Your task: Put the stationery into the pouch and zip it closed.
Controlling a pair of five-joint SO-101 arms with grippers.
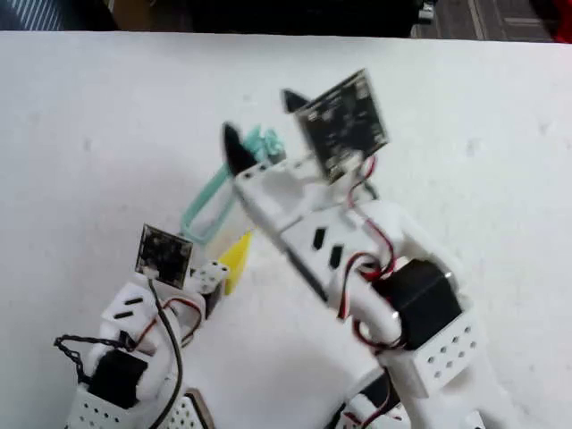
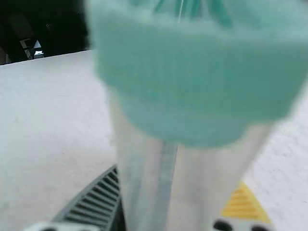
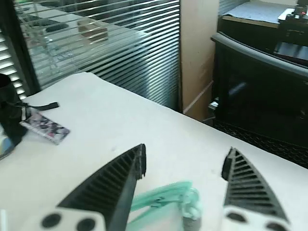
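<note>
Worktop (image 1: 89, 134): white and matte, running back to a dark far edge in the high view.
Room: window blinds (image 3: 120, 43) and dark furniture (image 3: 260, 86) stand beyond the worktop's far side in the right wrist view.
Pouch (image 1: 211, 198): clear-walled with teal trim, near the middle of the worktop. One end points toward the left arm (image 1: 134, 340) and the other toward the right arm (image 1: 402, 304).
Zip end (image 3: 185, 202): a bunched teal strip with a small metal piece at the pouch's far end, just below the right arm's fingers.
Left hand (image 2: 178, 178): closed on the near end of the pouch. A grey ribbed finger (image 2: 94, 207) sits against one side and a yellow-tipped finger (image 2: 243, 204) against the other, with the clear wall and its teal band rising between them.
Right hand (image 3: 186, 150): wide open, its two black ribbed fingers (image 3: 110, 187) well apart, hanging over the zip end. I cannot tell whether either finger touches the teal strip.
Pouch contents: a slim pale shape shows through the clear wall in the left wrist view, too blurred to name.
Card (image 3: 45, 127): flat on the worktop on a black strap (image 3: 45, 106), well apart from the pouch, near a dark object at the view's edge.
</note>
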